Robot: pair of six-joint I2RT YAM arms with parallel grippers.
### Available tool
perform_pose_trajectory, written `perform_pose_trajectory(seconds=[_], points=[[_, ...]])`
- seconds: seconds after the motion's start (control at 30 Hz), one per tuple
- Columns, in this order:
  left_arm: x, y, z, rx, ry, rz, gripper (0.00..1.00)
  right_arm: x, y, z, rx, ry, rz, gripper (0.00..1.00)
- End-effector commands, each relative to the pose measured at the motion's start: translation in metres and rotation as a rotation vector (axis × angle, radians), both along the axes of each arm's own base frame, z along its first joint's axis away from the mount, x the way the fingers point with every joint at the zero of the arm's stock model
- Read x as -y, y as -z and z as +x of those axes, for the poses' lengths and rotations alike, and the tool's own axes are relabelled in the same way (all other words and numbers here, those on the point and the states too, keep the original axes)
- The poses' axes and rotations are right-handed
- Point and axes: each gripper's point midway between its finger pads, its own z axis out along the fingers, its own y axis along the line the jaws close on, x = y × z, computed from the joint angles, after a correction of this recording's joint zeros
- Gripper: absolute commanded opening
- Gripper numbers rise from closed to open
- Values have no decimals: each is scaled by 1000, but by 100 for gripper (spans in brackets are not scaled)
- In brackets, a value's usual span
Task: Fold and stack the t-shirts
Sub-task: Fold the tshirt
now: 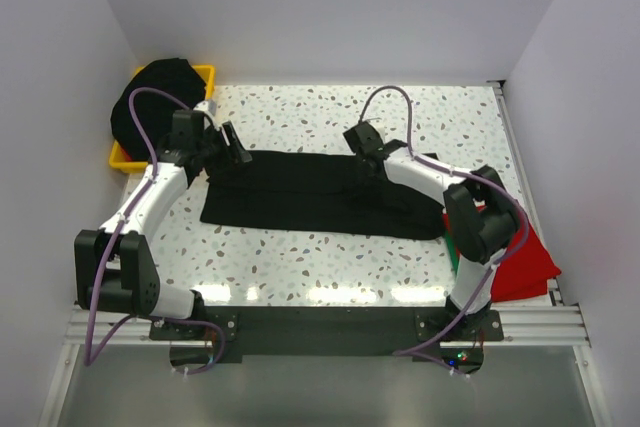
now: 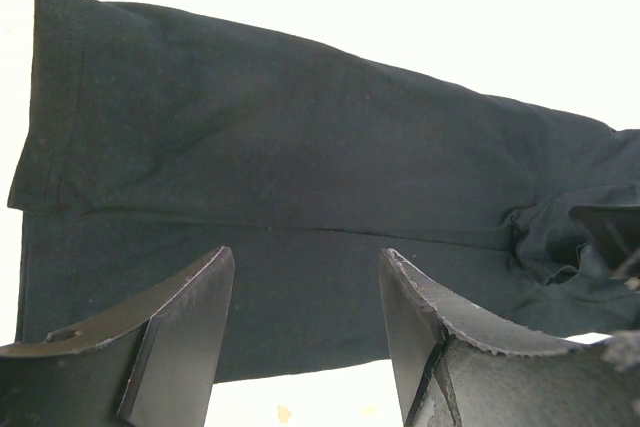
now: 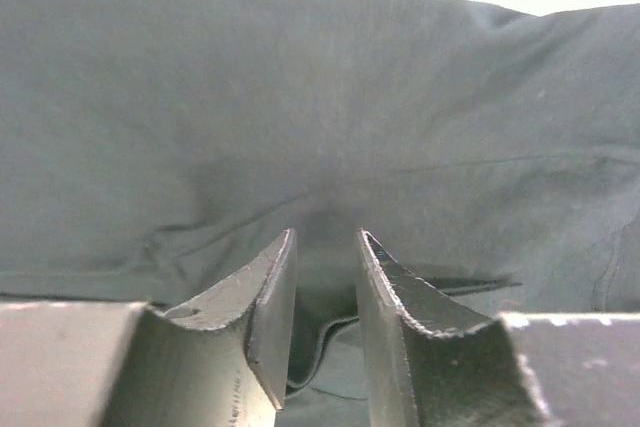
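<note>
A black t-shirt [image 1: 320,197] lies folded into a long band across the middle of the table. My left gripper [image 1: 240,152] hovers open over its left end. In the left wrist view the cloth [image 2: 300,147] fills the frame past the left gripper [image 2: 305,257], with nothing between the fingers. My right gripper [image 1: 374,164] is down over the middle of the band's width, right of centre. In the right wrist view the right gripper [image 3: 325,237] has its jaws narrowed around a raised fold of the black t-shirt [image 3: 320,97], with a gap still showing. A red t-shirt [image 1: 525,267] lies at the right edge.
A yellow bin [image 1: 205,73] stands at the back left with a heap of black t-shirts [image 1: 150,102] spilling over it. The right arm's base partly covers the red t-shirt. White walls enclose the speckled table [image 1: 300,257] on three sides.
</note>
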Motion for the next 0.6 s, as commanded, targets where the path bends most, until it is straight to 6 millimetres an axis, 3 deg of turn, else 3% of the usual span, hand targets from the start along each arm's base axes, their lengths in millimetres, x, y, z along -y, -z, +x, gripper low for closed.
perform_pose_trajectory(seconds=[0.0,0.3,0.57], points=[[2,-7,6,39,10,-16,65,5,-7,1,-3,-16,-52,33],[3,-9,6,43,14,-24,65,10,-7,-31,-25,-47,7,32],[4,-8,6,40,15,-27,65,1,-6,-58,-56,-100,85,31]])
